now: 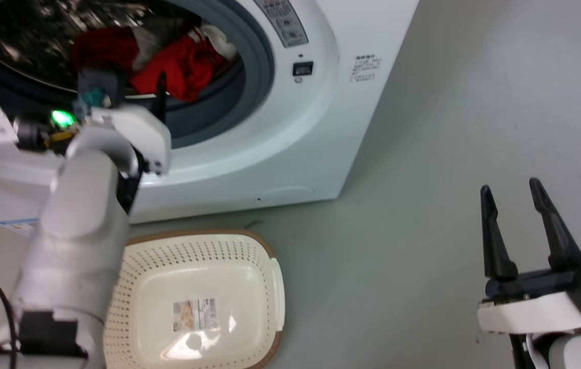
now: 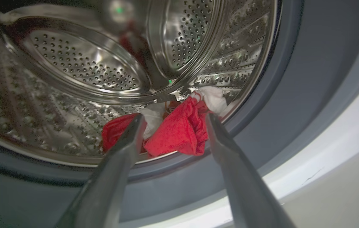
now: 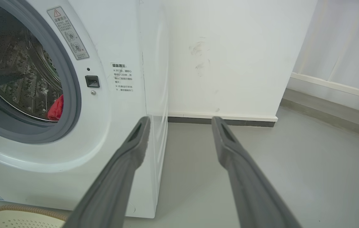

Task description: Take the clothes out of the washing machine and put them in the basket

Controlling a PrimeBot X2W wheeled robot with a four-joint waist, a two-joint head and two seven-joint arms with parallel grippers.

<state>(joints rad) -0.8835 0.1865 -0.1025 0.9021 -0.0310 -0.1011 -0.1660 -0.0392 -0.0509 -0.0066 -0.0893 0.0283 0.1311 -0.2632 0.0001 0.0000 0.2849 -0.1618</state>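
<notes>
The left claw [image 2: 174,116] is spread wide at the porthole [image 1: 259,66] of the washing machine [image 1: 321,133], with the clothes [image 2: 179,134] heaped in the drum [image 2: 87,69], framed by its fingers [image 2: 125,148], ungripped. The right claw [image 1: 509,185] is held wide above the floor [image 1: 423,230]. The basket [image 1: 177,256] is placed before the machine.

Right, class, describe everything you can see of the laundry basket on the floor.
The basket is cream plastic, rounded-rectangular, with perforated sides, a brown woven-look rim and a white side handle. It stands upright and empty on the grey floor, just in front of the washing machine, with a label sticker on its bottom. The left forearm hides its left edge.
</notes>
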